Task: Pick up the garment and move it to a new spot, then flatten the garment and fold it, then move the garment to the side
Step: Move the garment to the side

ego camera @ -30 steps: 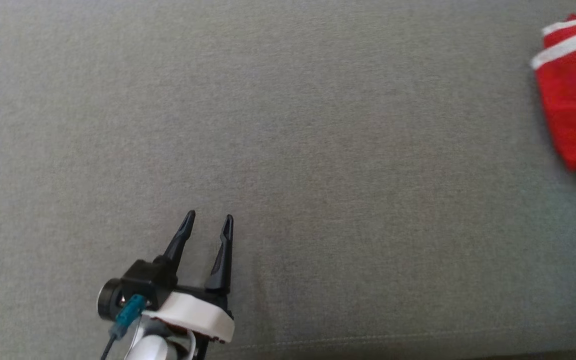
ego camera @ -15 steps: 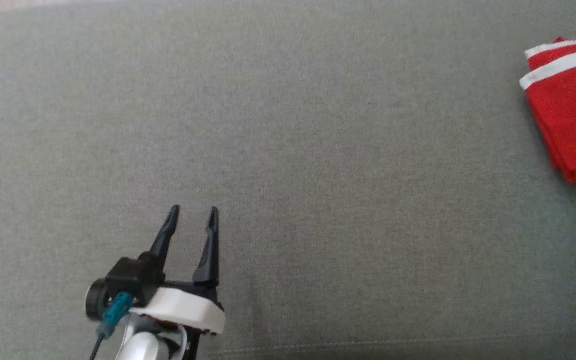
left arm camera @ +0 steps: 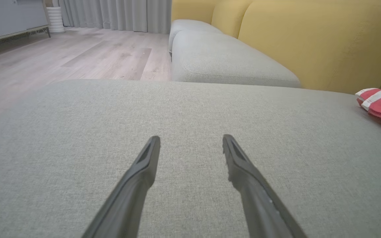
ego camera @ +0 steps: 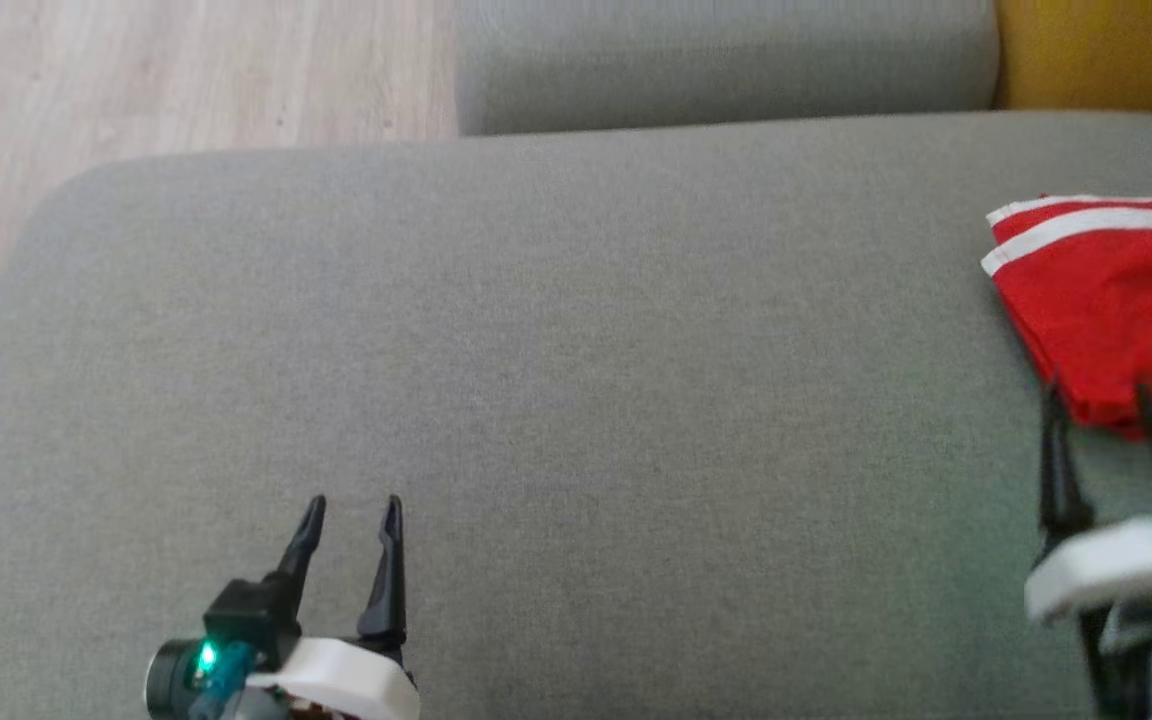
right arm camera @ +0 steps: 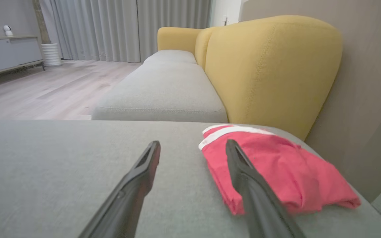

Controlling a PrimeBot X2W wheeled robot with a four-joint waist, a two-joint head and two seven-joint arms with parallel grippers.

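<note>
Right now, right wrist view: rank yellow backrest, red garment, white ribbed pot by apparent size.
1. yellow backrest
2. red garment, near the camera, which inflates it
3. white ribbed pot, far off, so it looks small

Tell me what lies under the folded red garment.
The red garment lies folded on the grey seat cushion, near the cushion's edge by the yellow backrest. Grey fabric shows beside it. The patch beneath it and anything between its layers are covered.

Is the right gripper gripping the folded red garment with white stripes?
No, the right gripper stands open, and the garment lies free on the grey cushion.
</note>
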